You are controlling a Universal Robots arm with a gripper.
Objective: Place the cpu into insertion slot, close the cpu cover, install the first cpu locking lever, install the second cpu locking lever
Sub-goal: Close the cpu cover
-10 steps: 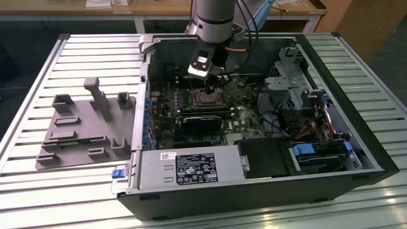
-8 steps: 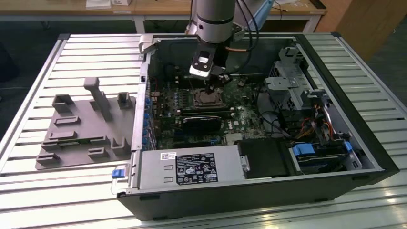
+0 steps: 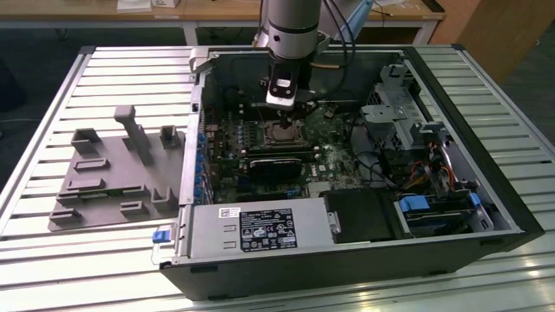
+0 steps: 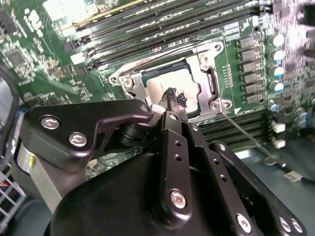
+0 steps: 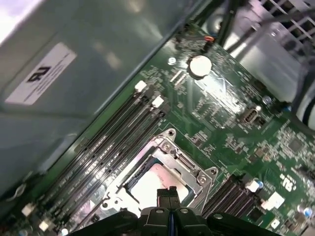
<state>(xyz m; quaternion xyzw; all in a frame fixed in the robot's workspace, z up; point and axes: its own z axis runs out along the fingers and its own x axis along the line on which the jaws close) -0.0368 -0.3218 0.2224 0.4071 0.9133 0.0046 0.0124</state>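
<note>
The cpu lies flat in the insertion slot, its dull silver top showing. The cpu cover lies down around it, framing the chip in its window. A thin metal locking lever sticks out at a slant from one corner of the socket. My gripper hangs just above the edge of the chip, fingers pressed together with nothing between them. In the exterior view the gripper is inside the open computer case, right over the socket.
Long black memory slots run beside the socket. A black heatsink block lies on the board nearer the power supply. Drive cage and cables fill the exterior view's right. A grey fixture plate lies outside the case.
</note>
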